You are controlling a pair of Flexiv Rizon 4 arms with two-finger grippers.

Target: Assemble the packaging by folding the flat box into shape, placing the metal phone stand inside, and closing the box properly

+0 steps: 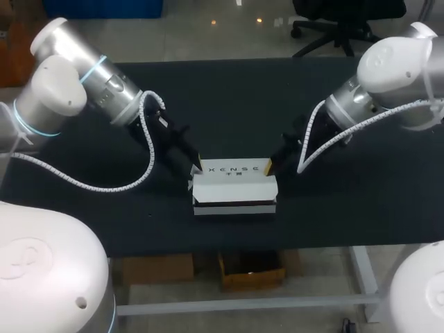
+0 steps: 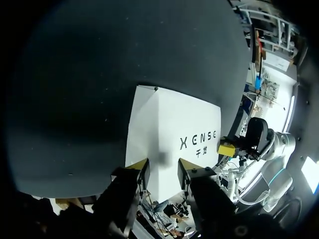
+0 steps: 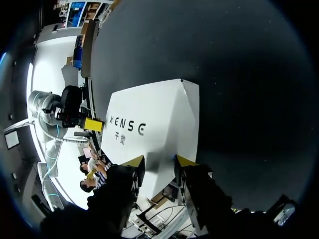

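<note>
A white box (image 1: 234, 184) with a dark band along its front stands in the middle of the black table (image 1: 229, 104), its printed top panel sloping toward the back. My left gripper (image 1: 198, 165) rests at the panel's left end and my right gripper (image 1: 269, 166) at its right end. In the left wrist view the box (image 2: 169, 139) runs out ahead from between the open fingers of the left gripper (image 2: 162, 172), with the right gripper (image 2: 229, 148) at its far end. The right wrist view mirrors this: box (image 3: 149, 129), right gripper (image 3: 158, 164) open, left gripper (image 3: 93, 124) beyond. No phone stand is in view.
Bare black tabletop lies on all sides of the box. The table's front edge (image 1: 229, 251) runs a short way in front of it.
</note>
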